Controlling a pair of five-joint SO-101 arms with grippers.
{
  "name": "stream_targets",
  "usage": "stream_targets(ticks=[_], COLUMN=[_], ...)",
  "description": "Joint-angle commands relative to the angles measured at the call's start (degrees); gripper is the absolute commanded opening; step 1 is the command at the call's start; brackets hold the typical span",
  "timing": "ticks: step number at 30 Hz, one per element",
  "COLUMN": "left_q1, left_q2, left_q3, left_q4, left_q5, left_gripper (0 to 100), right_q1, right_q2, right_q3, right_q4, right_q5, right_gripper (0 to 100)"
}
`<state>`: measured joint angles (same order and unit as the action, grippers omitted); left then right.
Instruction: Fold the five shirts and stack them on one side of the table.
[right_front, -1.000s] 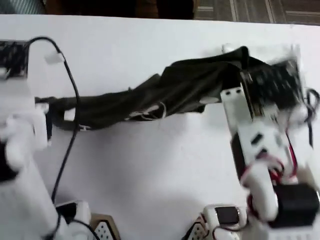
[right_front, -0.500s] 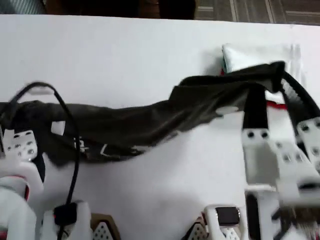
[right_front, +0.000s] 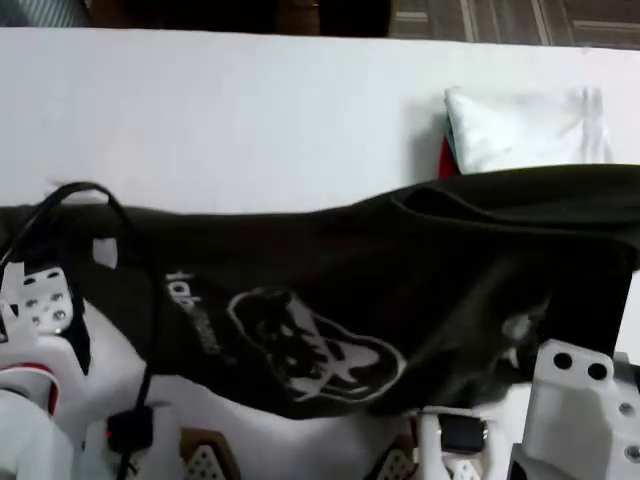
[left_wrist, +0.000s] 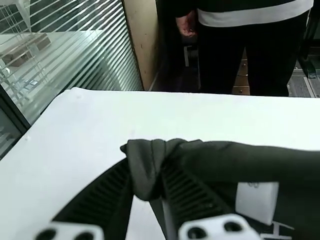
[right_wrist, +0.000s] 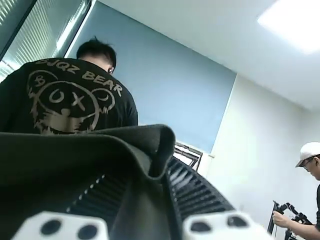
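Stretched broadside between two grippers over the near half of the white table (right_front: 250, 110): a black cotton shirt (right_front: 330, 300) with a pale cartoon print, print side up in the high view. Pinched at one end by the left gripper (left_wrist: 150, 177), ribbed black fingers (left_wrist: 187, 192) closed tight on a bunched fold of the cloth, above the table's left part. Pinched at the other end by the right gripper (right_wrist: 152, 167), likewise closed on a rolled hem draped over its tips, at the table's right side. Beyond the black shirt, at the far right of the table, a folded white shirt (right_front: 520, 125) lying flat atop a sliver of red fabric (right_front: 444, 160). At the left in the high view, a looping black cable (right_front: 75, 187) above the white arm body (right_front: 35, 330).
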<state>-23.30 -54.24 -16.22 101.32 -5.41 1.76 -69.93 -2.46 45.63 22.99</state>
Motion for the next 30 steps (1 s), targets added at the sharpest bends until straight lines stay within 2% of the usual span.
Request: stream_targets(ticks=[1, 11, 19, 26, 30], left_q1=[-0.2, -0.2, -0.2, -0.2, -0.1], left_q2=[-0.2, -9.0, -11.6, -6.2, 0.5], left_q3=[0.0, -0.1, 0.0, 9.0, 13.6], left_q4=[0.7, 0.7, 0.6, -6.6, -12.7], left_q5=[0.4, 0.4, 0.4, 0.4, 0.4], left_gripper=[3, 3, 3, 3, 3], right_q1=[0.5, 0.3, 0.3, 0.2, -2.8], right_q2=[-0.6, -1.3, -1.0, 5.5, 10.1], right_q3=[-1.3, -11.1, -11.2, -2.8, 7.1], right_q4=[-1.1, 6.7, 7.2, 6.9, 4.9], right_q5=[0.6, 0.1, 0.1, 0.0, 0.2], right_gripper=[1.9, 1.9, 1.9, 1.9, 1.9])
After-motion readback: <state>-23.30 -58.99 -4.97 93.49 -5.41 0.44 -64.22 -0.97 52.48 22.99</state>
